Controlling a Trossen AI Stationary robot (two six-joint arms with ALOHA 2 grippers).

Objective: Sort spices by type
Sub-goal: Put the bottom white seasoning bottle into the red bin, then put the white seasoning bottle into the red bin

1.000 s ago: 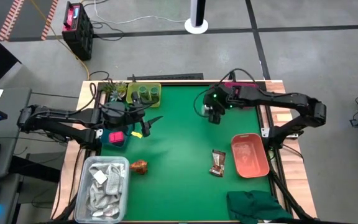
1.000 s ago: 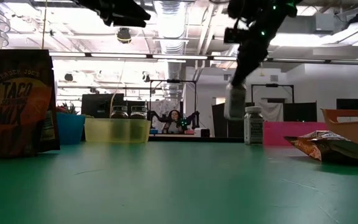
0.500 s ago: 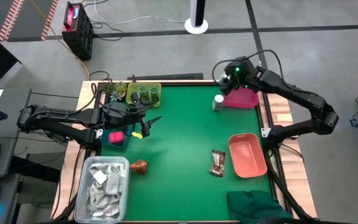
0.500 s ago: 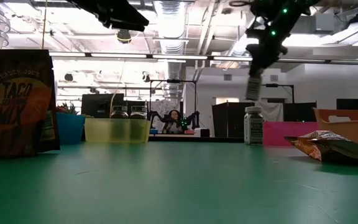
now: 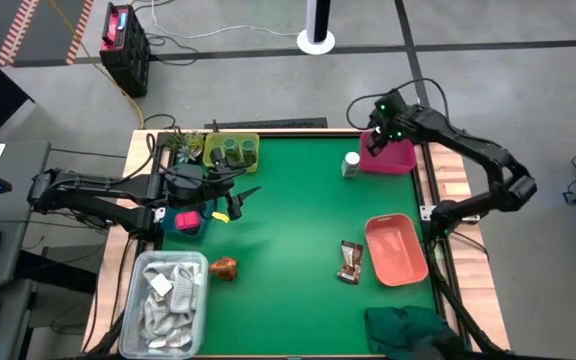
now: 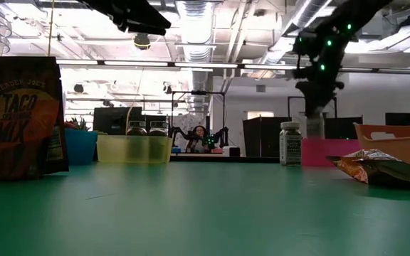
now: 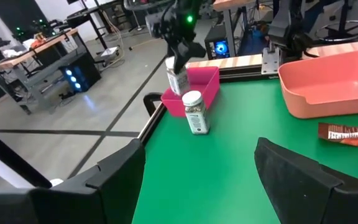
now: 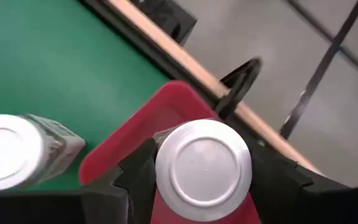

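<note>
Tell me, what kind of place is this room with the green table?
Most likely a robotics lab or workshop. Two dark robot arms work over a green table holding spice bottles and small bins, the low view shows exposed ceiling ducts and strip lights, and workbenches with electronics stand on a bare concrete floor.

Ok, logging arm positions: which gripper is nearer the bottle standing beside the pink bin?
Right. The right gripper hovers over the pink bin right beside that bottle; the left gripper waits across the table.

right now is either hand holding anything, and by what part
The right hand holds a white-capped bottle by its sides just under the cap, over the pink bin. The left hand is open and holds nothing.
</note>
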